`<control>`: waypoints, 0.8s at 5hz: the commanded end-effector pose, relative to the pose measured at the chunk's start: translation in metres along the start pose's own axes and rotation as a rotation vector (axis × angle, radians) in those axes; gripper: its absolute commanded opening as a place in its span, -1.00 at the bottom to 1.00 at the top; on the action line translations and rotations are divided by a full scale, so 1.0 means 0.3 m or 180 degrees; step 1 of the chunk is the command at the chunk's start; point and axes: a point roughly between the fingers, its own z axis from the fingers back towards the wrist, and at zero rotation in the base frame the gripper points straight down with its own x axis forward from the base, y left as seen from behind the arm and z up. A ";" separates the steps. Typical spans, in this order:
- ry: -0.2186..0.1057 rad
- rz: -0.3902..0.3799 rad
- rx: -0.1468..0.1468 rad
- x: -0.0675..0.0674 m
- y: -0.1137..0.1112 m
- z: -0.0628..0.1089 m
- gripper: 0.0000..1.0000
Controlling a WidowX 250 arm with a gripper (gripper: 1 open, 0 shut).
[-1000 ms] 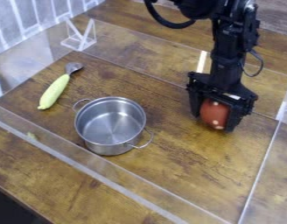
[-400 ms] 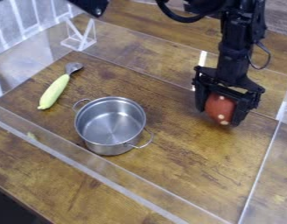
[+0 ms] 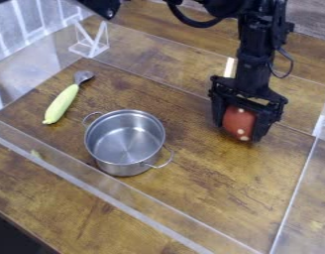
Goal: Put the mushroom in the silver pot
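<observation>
Closed gripper (image 3: 245, 111) holds toy mushroom (image 3: 238, 123), off to the right of silver pot (image 3: 126, 142); an off-centre grip on that rounded cap could squirt it sideways, or a shallow pinch could drop it short of the pot.

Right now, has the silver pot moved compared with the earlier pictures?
No, the silver pot sits in the same spot near the corn cob.
</observation>
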 end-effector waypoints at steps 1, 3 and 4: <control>-0.0185 0.0115 -0.0031 -0.008 0.044 0.128 1.00; -0.0154 0.0193 -0.0073 -0.055 0.065 0.179 1.00; -0.0171 0.0229 -0.0092 -0.081 0.073 0.198 1.00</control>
